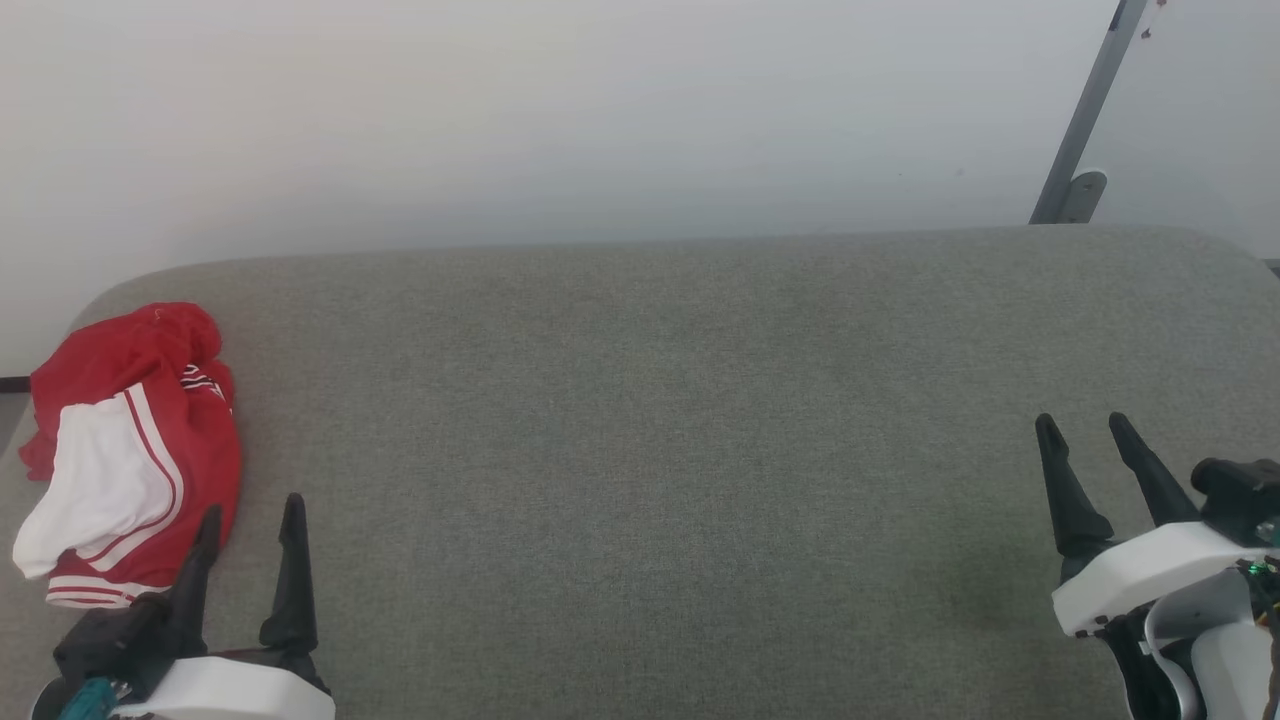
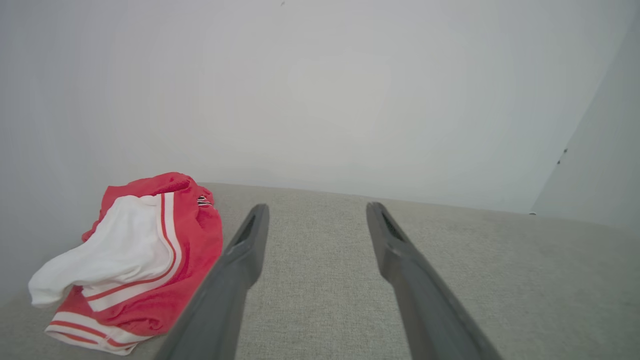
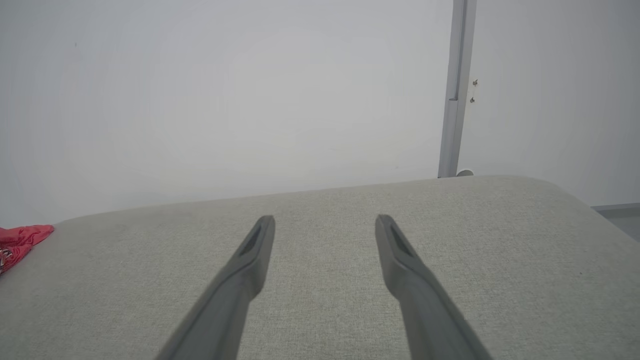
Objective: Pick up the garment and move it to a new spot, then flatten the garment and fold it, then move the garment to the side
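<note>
Head view: crumpled red shirt (image 1: 130, 450), white sleeve on top, just left of the left gripper (image 1: 252, 505); right gripper (image 1: 1082, 420) well apart; both spread wide, holding nothing.
Left wrist view: shirt (image 2: 150, 250) lower left of the gripper, striped hem nearest.
Right wrist view: shirt's red edge (image 3: 20, 239) far left.

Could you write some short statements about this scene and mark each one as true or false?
1. The garment lies crumpled at the left end of the grey surface. True.
2. The left claw is shut on the garment. False: it is open and holds nothing.
3. The right claw is open and empty. True.
4. The garment lies nearer the right claw. False: it lies beside the left claw.
</note>
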Available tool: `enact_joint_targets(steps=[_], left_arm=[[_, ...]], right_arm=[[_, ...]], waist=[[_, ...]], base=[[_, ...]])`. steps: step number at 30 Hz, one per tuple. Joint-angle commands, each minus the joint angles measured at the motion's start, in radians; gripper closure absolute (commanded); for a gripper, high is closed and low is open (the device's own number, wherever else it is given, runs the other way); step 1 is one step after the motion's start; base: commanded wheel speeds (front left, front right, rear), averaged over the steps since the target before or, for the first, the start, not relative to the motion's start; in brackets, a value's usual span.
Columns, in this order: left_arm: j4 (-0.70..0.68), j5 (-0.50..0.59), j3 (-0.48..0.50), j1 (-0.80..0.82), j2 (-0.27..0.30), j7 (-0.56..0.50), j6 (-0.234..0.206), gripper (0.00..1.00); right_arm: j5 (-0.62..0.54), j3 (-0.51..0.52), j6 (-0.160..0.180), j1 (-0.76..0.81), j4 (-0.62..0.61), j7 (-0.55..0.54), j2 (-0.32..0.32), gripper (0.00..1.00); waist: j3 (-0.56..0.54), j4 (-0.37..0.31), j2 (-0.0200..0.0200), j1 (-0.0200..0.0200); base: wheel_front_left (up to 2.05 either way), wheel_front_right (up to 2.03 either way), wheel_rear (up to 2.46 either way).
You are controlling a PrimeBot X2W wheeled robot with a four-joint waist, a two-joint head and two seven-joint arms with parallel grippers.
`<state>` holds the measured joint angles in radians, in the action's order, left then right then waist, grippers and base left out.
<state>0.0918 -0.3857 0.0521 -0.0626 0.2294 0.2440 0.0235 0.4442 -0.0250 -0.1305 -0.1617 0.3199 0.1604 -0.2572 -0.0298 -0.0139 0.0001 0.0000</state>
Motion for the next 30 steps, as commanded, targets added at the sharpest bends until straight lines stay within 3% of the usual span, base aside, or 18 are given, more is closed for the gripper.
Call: enact_joint_targets(steps=[1,10,30], left_arm=[[-0.008,0.020,-0.001,-0.013,0.007,0.009,0.002,0.00],[-0.020,0.062,-0.003,-0.023,0.009,0.023,-0.002,0.00],[-0.010,0.038,-0.015,-0.033,0.020,0.014,-0.007,0.00]], right_arm=[[-0.019,0.004,0.000,0.010,-0.007,0.011,-0.003,0.00],[-0.073,0.012,0.000,0.030,-0.012,0.022,0.009,0.00],[-0.094,0.028,0.000,0.053,-0.052,-0.005,0.035,0.00]], waist=[[0.000,0.000,-0.0001,0.0000],[-0.002,-0.002,-0.0001,0.0000],[-0.002,-0.002,-0.0001,0.0000]], base=[[0.00,0.00,0.00],[0.00,0.00,0.00],[0.00,0.00,0.00]])
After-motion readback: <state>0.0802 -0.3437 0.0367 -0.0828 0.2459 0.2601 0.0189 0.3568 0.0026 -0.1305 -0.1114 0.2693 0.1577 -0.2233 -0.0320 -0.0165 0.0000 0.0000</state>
